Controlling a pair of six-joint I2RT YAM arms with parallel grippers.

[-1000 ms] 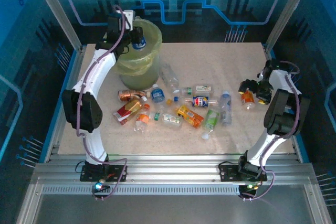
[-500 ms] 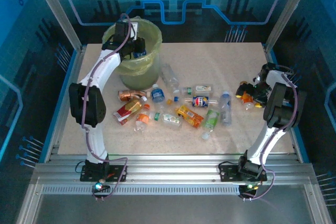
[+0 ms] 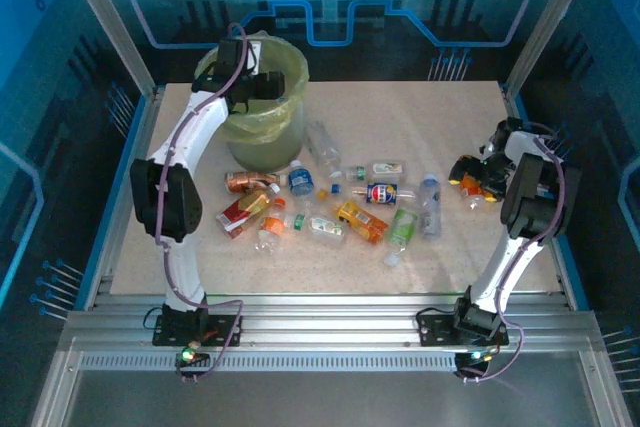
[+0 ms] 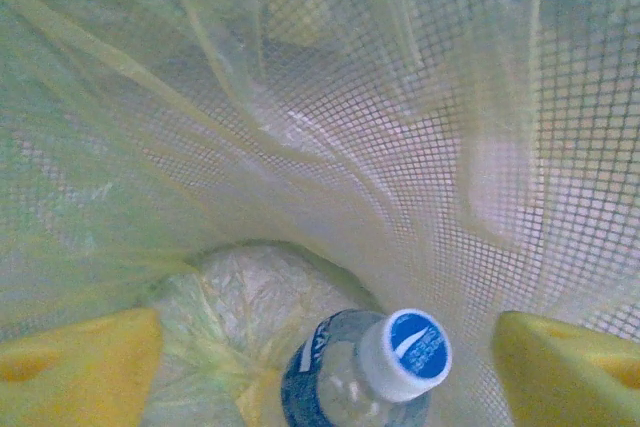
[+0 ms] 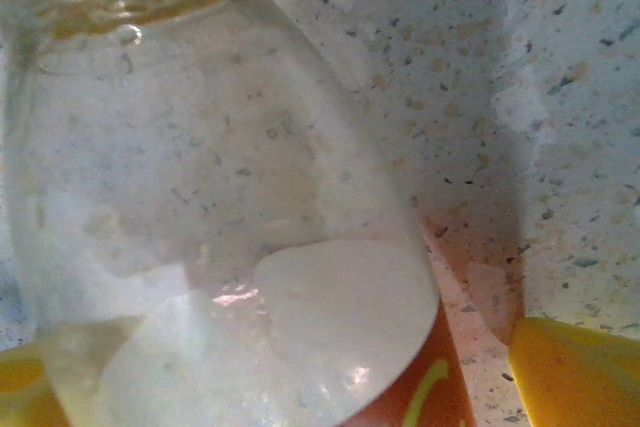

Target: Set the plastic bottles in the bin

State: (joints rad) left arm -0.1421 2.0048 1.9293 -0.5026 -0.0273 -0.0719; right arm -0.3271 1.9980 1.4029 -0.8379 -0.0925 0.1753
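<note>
The bin (image 3: 268, 117), lined with a yellow-green bag (image 4: 300, 97), stands at the table's back left. My left gripper (image 3: 262, 85) hangs inside its mouth, open. A clear bottle with a blue cap (image 4: 372, 375) sits loose between the wide yellow pads (image 4: 85, 365), touching neither. At the right edge my right gripper (image 3: 472, 177) is low and open around a clear bottle with an orange label (image 5: 220, 247). A gap shows beside its right pad (image 5: 580, 379). Several plastic bottles (image 3: 362, 219) lie scattered mid-table.
The loose bottles spread from a red-labelled one (image 3: 243, 209) on the left to a clear one (image 3: 430, 203) on the right. Another clear bottle (image 3: 323, 145) lies just beside the bin. A blue frame rail (image 3: 570, 247) borders the table past the right arm.
The left gripper dipped into the bin's mouth and opened, letting go of the blue-capped bottle. The right gripper came down a little at the right edge, its jaws narrowing slightly around the orange-labelled bottle.
</note>
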